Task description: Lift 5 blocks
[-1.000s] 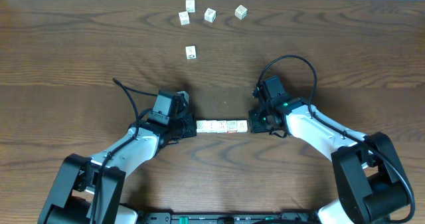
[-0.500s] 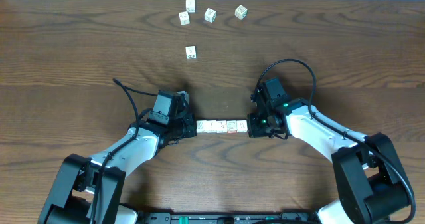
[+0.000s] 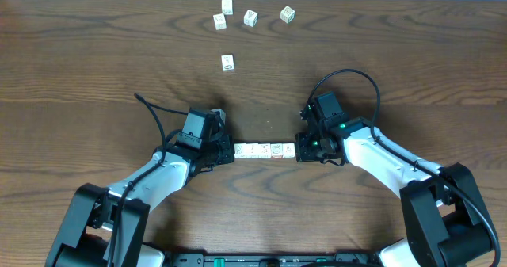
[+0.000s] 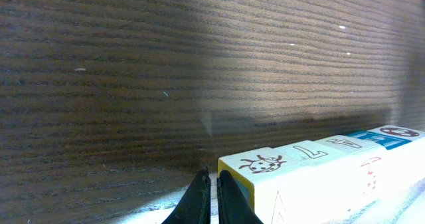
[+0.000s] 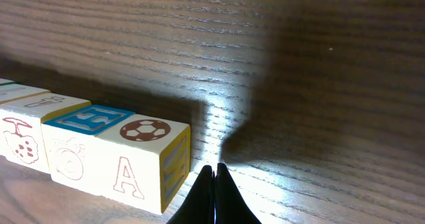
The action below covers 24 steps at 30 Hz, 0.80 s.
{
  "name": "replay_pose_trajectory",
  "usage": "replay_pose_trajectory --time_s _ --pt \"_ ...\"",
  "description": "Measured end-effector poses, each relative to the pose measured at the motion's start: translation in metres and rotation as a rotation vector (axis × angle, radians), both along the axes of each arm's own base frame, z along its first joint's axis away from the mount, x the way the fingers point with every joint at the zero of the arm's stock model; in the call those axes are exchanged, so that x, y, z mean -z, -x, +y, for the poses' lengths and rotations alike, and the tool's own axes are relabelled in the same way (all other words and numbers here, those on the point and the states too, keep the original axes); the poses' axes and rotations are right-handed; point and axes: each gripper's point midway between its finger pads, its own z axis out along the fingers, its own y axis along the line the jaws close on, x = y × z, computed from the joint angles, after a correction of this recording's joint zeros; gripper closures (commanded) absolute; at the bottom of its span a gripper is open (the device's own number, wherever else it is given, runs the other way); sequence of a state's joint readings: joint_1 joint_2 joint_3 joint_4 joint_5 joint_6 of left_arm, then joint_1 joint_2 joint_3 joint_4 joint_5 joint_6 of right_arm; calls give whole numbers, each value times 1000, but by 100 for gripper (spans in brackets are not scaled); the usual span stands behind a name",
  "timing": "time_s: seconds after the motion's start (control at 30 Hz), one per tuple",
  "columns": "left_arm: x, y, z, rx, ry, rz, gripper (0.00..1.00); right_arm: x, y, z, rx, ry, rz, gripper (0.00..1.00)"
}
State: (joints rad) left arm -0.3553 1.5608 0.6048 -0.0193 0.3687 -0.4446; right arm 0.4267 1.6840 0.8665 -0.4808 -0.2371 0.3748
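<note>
Right gripper (image 3: 299, 150) has edged in toward the straight row of white wooden picture blocks (image 3: 264, 150), now meeting its right end; row and left arm unchanged. Left gripper (image 3: 230, 152) sits at the row's left end. Both grippers' fingers are pressed together with nothing between them, tips against the row's end faces. In the left wrist view the closed tips (image 4: 214, 184) are just beside the end block with a ladybird print (image 4: 265, 167). In the right wrist view the closed tips (image 5: 214, 177) are at the lower corner of the end block with a football and a red A (image 5: 143, 161). Row lies on the dark brown wood-grain table (image 3: 95, 77). Five loose small white cubes (image 3: 227, 62) sit well beyond the row, toward the table's far edge.
</note>
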Motion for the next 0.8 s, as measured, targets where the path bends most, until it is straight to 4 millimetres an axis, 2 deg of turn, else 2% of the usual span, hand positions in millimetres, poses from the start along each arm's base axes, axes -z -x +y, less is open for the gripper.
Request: replay_pose_trajectory --time_s 0.23,0.8 --pt "0 0 0 0 0 0 93 -6 -6 13 -8 -69 -22 99" --pt "0 0 0 0 0 0 93 -5 -7 10 4 -53 -23 99"
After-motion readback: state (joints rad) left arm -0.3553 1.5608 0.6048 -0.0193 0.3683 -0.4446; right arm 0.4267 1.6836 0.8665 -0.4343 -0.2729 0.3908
